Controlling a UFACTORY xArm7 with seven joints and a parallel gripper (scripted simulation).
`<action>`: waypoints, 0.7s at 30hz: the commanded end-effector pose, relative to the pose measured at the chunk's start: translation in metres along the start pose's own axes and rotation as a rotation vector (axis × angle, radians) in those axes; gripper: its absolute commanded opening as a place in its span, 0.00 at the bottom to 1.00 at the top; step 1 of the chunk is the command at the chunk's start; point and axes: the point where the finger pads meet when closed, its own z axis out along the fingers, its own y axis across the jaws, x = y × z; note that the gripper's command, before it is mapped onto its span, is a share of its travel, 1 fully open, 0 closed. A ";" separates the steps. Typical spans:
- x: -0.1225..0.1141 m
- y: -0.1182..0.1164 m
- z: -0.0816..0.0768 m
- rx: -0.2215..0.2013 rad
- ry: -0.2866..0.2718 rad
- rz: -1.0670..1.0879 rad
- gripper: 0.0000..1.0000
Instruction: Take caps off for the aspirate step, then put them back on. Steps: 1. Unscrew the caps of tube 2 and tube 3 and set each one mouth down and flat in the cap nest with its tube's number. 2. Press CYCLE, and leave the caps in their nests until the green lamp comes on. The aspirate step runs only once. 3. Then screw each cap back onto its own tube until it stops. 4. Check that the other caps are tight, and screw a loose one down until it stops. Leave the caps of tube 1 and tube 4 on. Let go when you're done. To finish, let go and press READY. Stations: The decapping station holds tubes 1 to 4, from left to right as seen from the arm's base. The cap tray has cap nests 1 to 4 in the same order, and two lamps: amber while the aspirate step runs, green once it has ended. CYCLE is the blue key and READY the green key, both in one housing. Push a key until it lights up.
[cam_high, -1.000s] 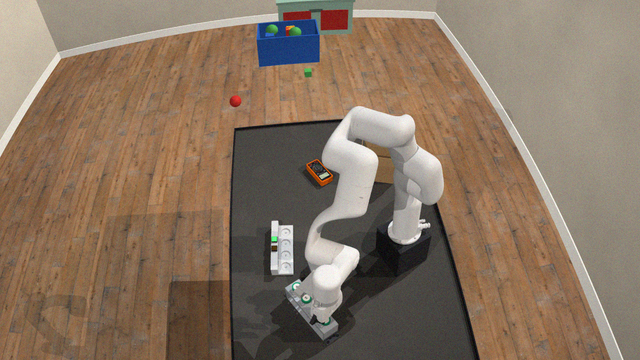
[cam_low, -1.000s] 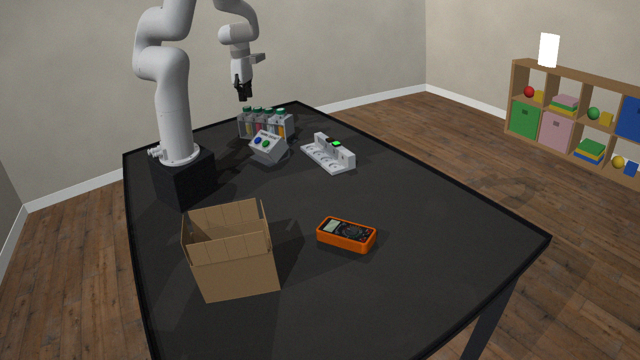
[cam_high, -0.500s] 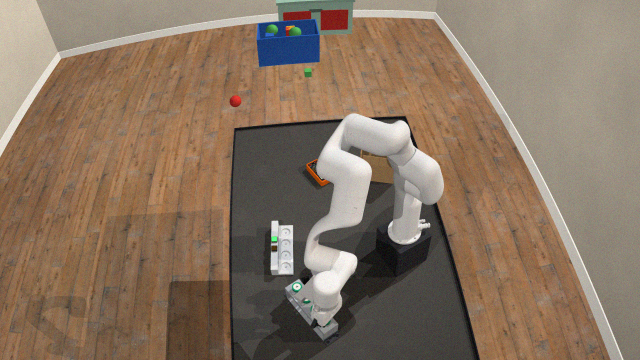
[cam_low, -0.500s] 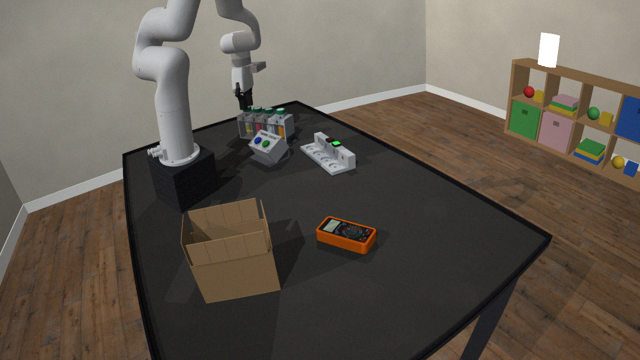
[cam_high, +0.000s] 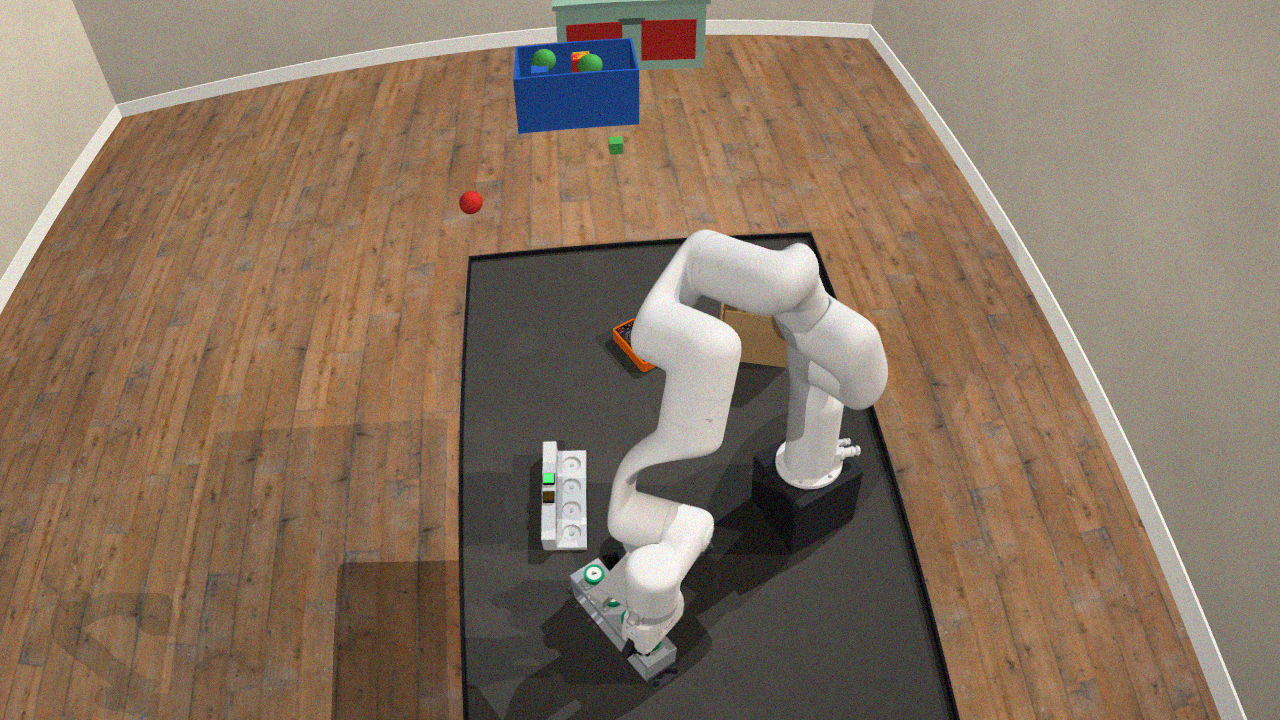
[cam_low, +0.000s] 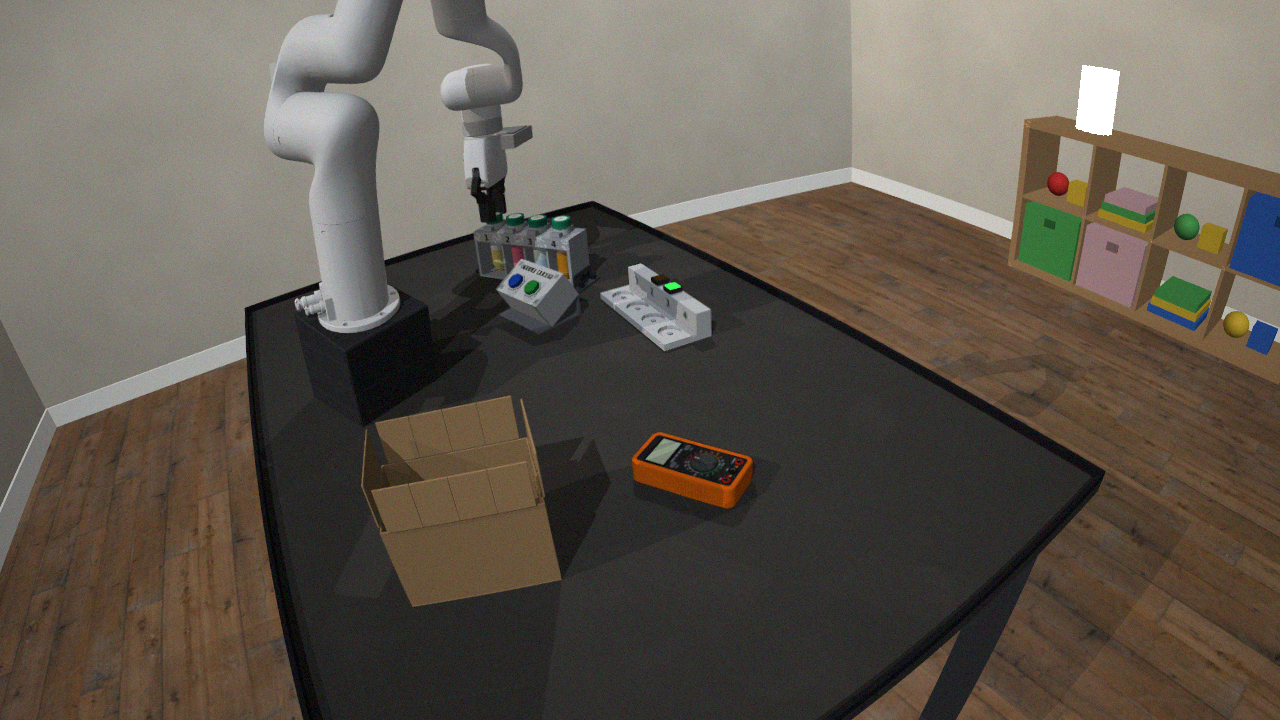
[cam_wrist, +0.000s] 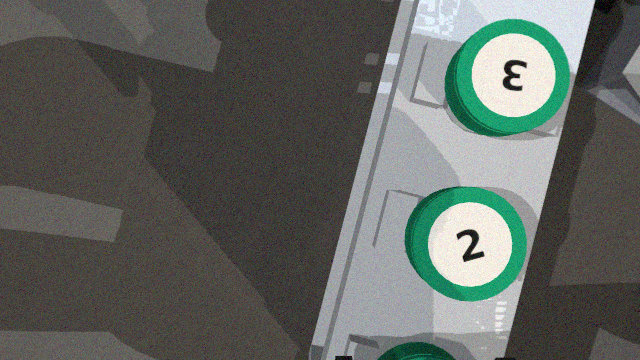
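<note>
The grey block-shaped decapping station (cam_low: 577, 246) ran its long row of tubes away to one side of the black two-fingered gripper (cam_low: 490, 207). The gripper hung at the tube 1 end, fingers half spread and pinching nothing. The round green white-topped cap of tube 1 (cam_wrist: 415, 352) sat right underneath it, on its tube. I couldn't tell if they touched. Looked like a straight drop next.

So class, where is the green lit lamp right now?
In the exterior view, the green lamp glows on the cap tray, right of the key housing.
</note>
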 end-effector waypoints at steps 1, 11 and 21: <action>0.000 -0.002 0.000 0.005 0.000 0.000 0.46; 0.000 -0.002 0.005 0.005 0.000 0.000 0.46; 0.000 -0.002 0.005 0.005 0.000 0.000 0.00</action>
